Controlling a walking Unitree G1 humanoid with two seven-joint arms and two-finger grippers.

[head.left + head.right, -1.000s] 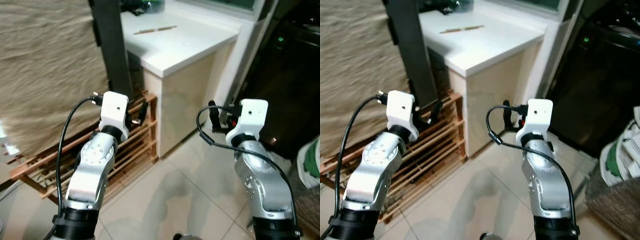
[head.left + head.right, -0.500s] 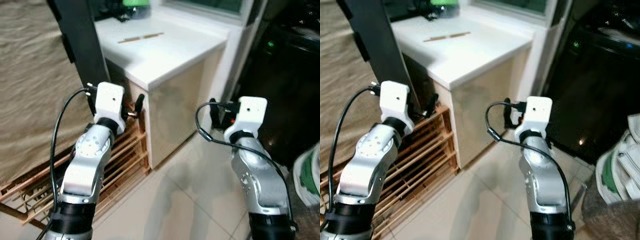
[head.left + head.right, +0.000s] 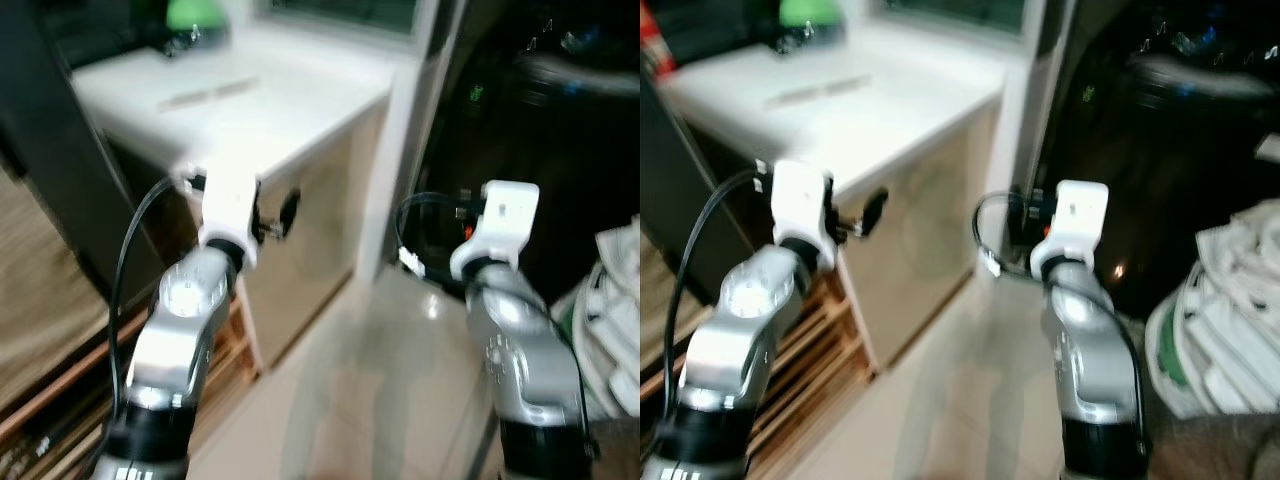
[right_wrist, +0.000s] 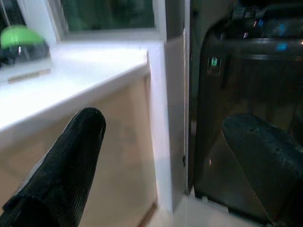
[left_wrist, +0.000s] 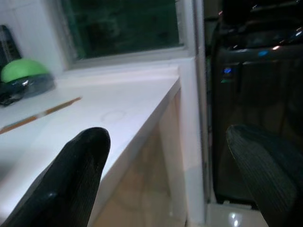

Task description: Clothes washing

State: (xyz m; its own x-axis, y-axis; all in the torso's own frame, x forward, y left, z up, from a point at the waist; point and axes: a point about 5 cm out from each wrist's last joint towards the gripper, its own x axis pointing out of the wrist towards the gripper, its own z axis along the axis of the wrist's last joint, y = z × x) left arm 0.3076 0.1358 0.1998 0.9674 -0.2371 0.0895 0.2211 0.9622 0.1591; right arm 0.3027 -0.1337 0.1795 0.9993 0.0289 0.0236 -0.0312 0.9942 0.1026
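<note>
- The left gripper (image 5: 165, 184) and right gripper (image 4: 165, 175) are each held up in front of the robot with their 2 fingers spread and nothing between them.
- The laundry (image 3: 1230, 310) (white folds with a green patch) is heaped low on the robot's right, beside the dark washing machine (image 3: 1160, 150).
- The cloth is probably soft, light and limp; a pinch on a raised fold near the top should hold best.
- The white counter (image 3: 260, 110) stands to the left.

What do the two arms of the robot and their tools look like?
Both arms are silver metal with dark bands near the base. Each wrist carries a white boxy block, and a black cable loops from it. The left tool and right tool each have two long black fingers with a fine ribbed texture.
</note>
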